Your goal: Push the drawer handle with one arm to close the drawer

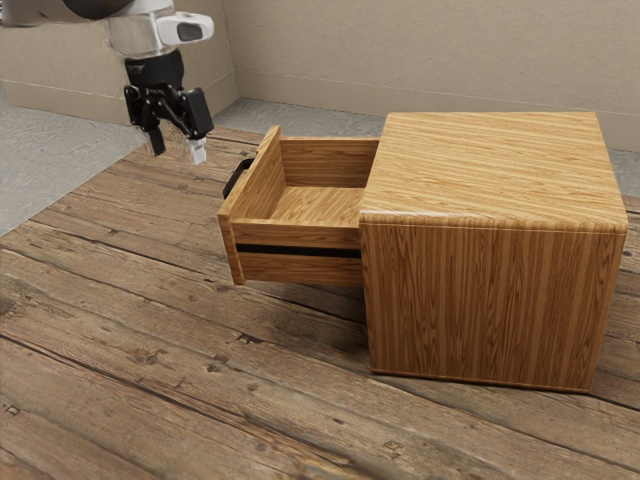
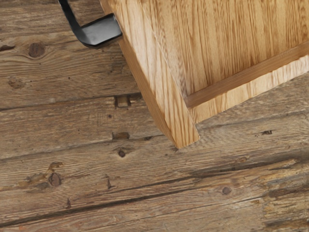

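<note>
My gripper (image 1: 176, 150) hangs in the air at the exterior view's upper left, fingers apart with nothing between them. It is higher than the black handle (image 1: 235, 178) and off to its left there, touching nothing. The wooden drawer (image 1: 310, 236) stands well out of its cabinet (image 1: 490, 170), its inside bare. In the wrist view, the bent end of the handle (image 2: 100, 33) joins the outer face of the drawer front (image 2: 157, 79), and part of the drawer floor (image 2: 231, 38) shows. The handle's far end is cut off there.
A weathered plank surface (image 1: 190, 370) lies under the cabinet and drawer. Beyond it are a grey floor (image 1: 60, 150) and a pale wall (image 1: 400, 60). The cabinet's solid body fills much of the exterior view's right side.
</note>
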